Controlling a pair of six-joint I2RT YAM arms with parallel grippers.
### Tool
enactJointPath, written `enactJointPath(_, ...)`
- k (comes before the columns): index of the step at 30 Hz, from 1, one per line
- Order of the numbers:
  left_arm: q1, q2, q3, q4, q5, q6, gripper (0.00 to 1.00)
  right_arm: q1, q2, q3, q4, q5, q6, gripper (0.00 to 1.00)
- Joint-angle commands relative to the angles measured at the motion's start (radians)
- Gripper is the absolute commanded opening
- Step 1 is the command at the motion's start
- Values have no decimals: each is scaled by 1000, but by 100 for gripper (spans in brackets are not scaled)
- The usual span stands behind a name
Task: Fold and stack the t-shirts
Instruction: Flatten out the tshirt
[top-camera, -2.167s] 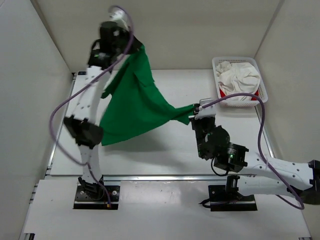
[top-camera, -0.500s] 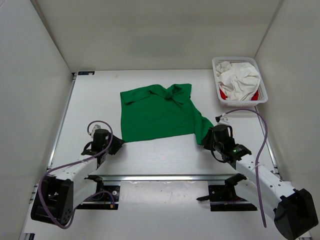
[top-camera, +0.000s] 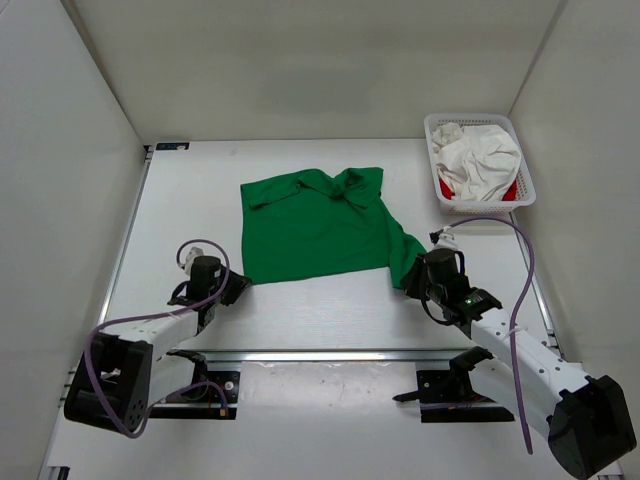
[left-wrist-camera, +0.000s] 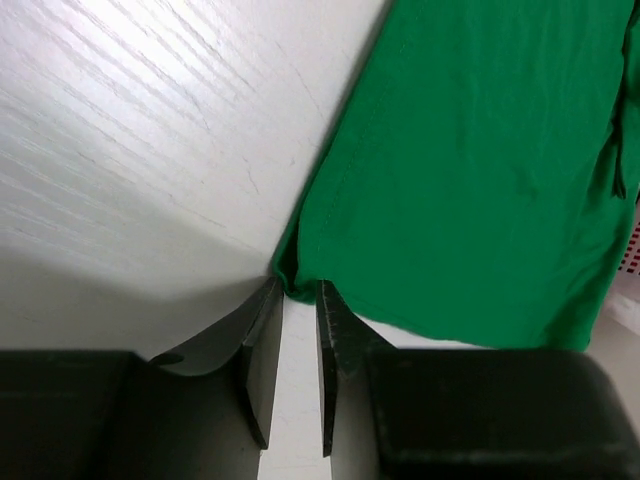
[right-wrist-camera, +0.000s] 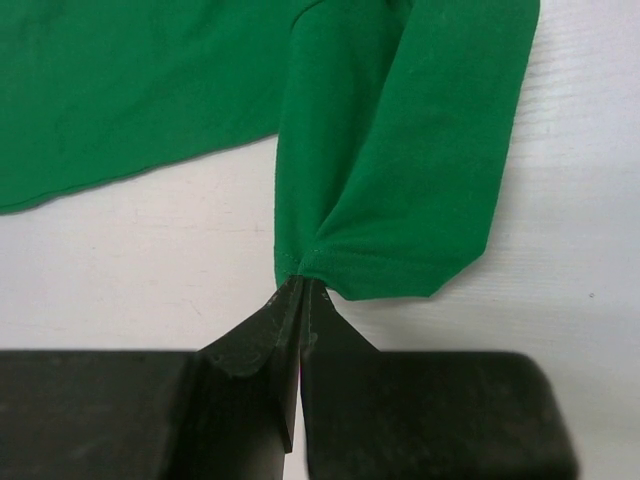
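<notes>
Bright green cloth t-shirt (top-camera: 315, 225) lies spread; right gripper (right-wrist-camera: 300, 285) pinches its sleeve; left gripper (left-wrist-camera: 298, 288) slightly parted at its corner.

Plain green t-shirt (top-camera: 315, 225) lies on white table (top-camera: 190, 220); white basket (top-camera: 486, 206) holds white t-shirt (top-camera: 480, 155), red t-shirt (top-camera: 446, 187).

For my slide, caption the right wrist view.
Right end effector pinching the sleeve of a bright green cloth t-shirt on a white table.
</notes>
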Motion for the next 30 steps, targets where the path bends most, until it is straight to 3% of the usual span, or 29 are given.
enactJointPath(1, -3, 29, 12, 49, -52, 2, 33, 8, -6, -1, 52, -9, 1, 1)
enactJointPath(4, -5, 59, 8, 86, -51, -1, 37, 9, 10, 2, 52, -10, -2, 0)
enactJointPath(6, 3, 70, 5, 103, -46, 1, 34, 17, 6, 2, 50, -3, -1, 0)
enactJointPath(7, -3, 70, 5, 112, -46, 11, 30, 11, 4, 0, 50, -10, -1, 0)
enactJointPath(9, -3, 69, 11, 106, -37, 13, 8, 9, 0, 0, 49, -13, -2, 0)
enactJointPath(11, 0, 59, 28, 71, -41, 28, 0, 2, 0, -6, 49, -18, -1, 0)
enactJointPath(16, 75, -2, 135, -20, -5, 105, 0, 15, 30, 11, 47, -32, -4, 0)
enactJointPath(23, 392, 25, 417, -190, 124, 275, 0, 149, 61, 111, -158, 25, 9, 1)
enactJointPath(28, 431, 98, 506, -155, 166, 269, 0, 159, -11, 97, -256, -37, -14, 43)
enactJointPath(30, 408, 137, 528, -132, 175, 252, 0, 105, -37, 98, -264, 22, -46, 50)
